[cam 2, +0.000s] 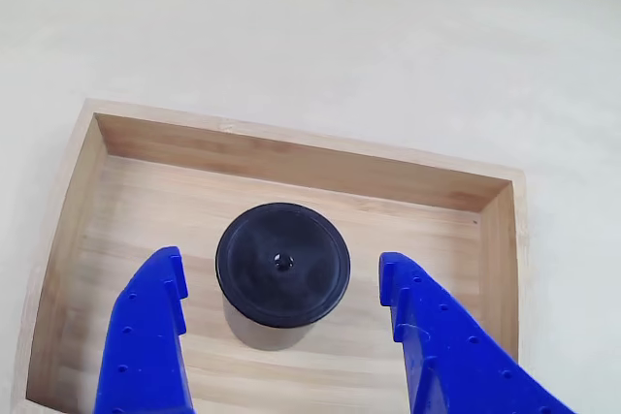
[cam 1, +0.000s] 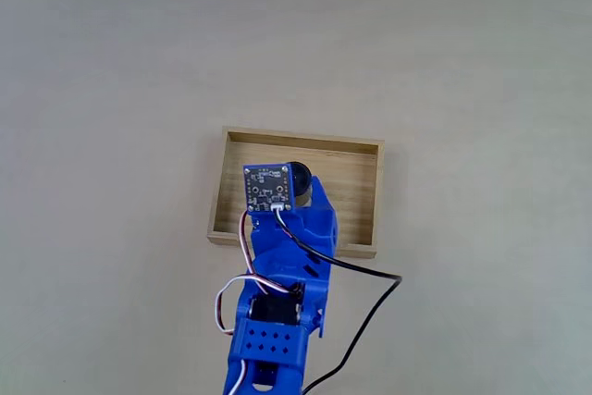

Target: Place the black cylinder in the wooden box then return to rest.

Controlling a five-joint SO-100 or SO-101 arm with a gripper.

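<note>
Surface: a pale, matte surface (cam 1: 111, 62) is filling the background in both views; nothing else is lying on it apart from the box and the arm's cables.
Wooden box: the wooden box (cam 1: 356, 147) is sitting flat near the middle of the fixed view; in the other view its far wall (cam 2: 291, 157) is running across the frame and its plank floor is lying below that.
Black cylinder: the black cylinder (cam 2: 282, 264) is standing upright on the box floor, round top up with a small central recess, roughly mid-floor and apart from every wall.
End effector: the end effector (cam 2: 281, 312) is standing wide, its two blue fingers (cam 2: 150, 336) flanking the cylinder with floor showing on both sides; it is gripping nothing.
Key relation: the cylinder is lying straight ahead of the end effector and between the finger lines, its axis vertical. Judged from this, placement looks done and the retreat is calling for a straight lift or pull-back, so neither finger clips the cylinder or the near wall.
Arm: the blue arm (cam 1: 277, 321) is reaching in from the bottom edge of the fixed view, over the box's near wall.
Hidden or unclear: in the fixed view the wrist camera board (cam 1: 268, 187) is covering most of the cylinder, leaving just a dark edge (cam 1: 301, 178). The fingertips' height above the floor cannot be told. The other view is cutting off the box's near wall.
</note>
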